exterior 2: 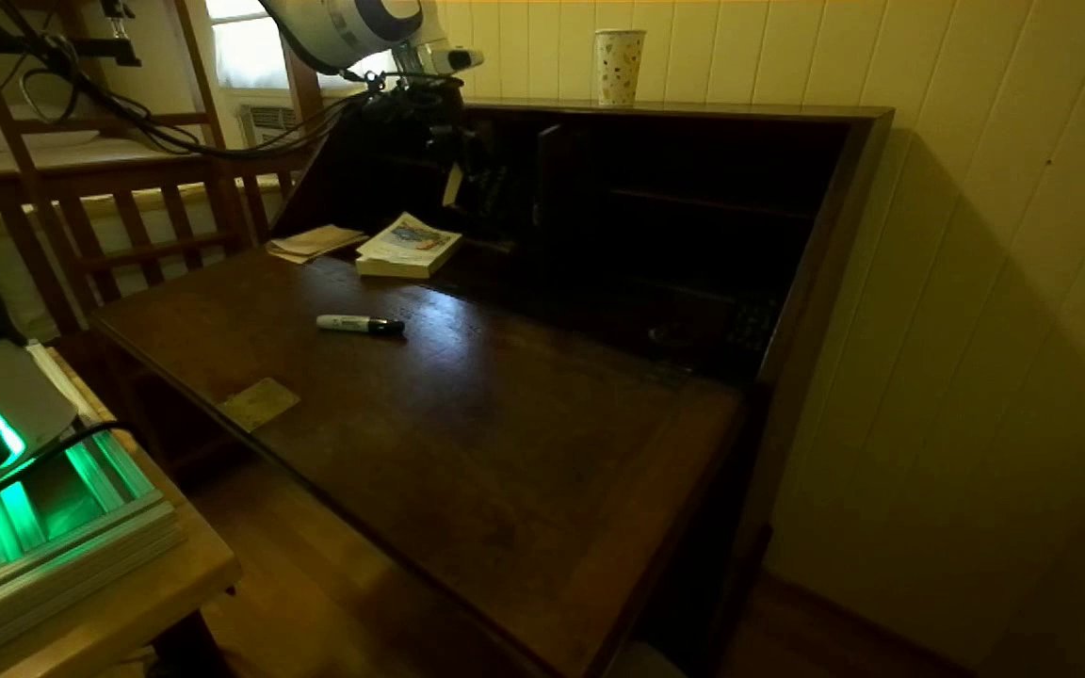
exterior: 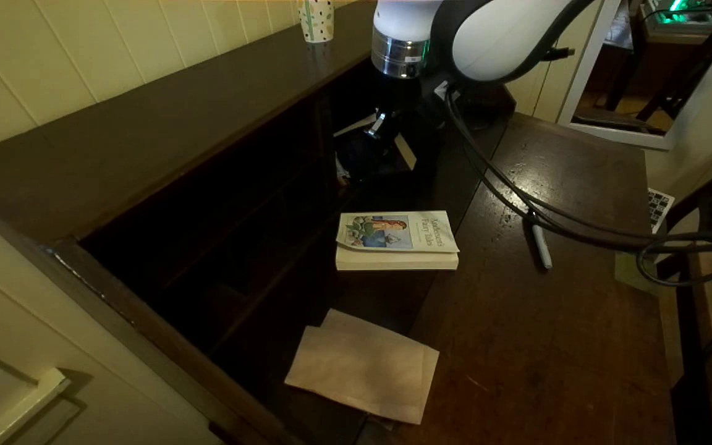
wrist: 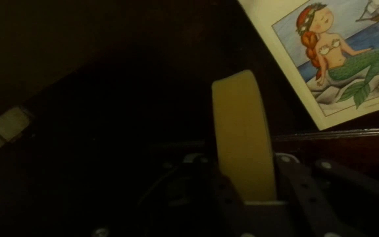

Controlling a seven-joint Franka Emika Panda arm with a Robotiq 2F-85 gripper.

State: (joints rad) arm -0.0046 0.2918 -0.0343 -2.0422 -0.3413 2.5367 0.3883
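Observation:
In the wrist view my gripper (wrist: 243,161) is shut on a thick book (wrist: 240,125), its yellowed page edges standing between the fingers. Dark covers make the held book hard to see in an exterior view (exterior: 405,152), where it is beside the desk's shadowed compartments. Most of the gripper is lost in shadow in both exterior views. Close by lies a paperback, Andersen's Fairy Tales (exterior: 393,232), face up on the desk with a mermaid on its cover. Its corner (wrist: 341,59) shows at upper right in the wrist view.
Folded brown paper (exterior: 365,364) lies near the paperback. A marker (exterior 2: 359,324) rests on the desk's writing surface (exterior 2: 505,452). On the desk's top ledge stands a spotted paper cup (exterior 2: 618,66). Dark compartments (exterior 2: 693,188) line the back, and arm cables (exterior: 547,219) hang over the desk.

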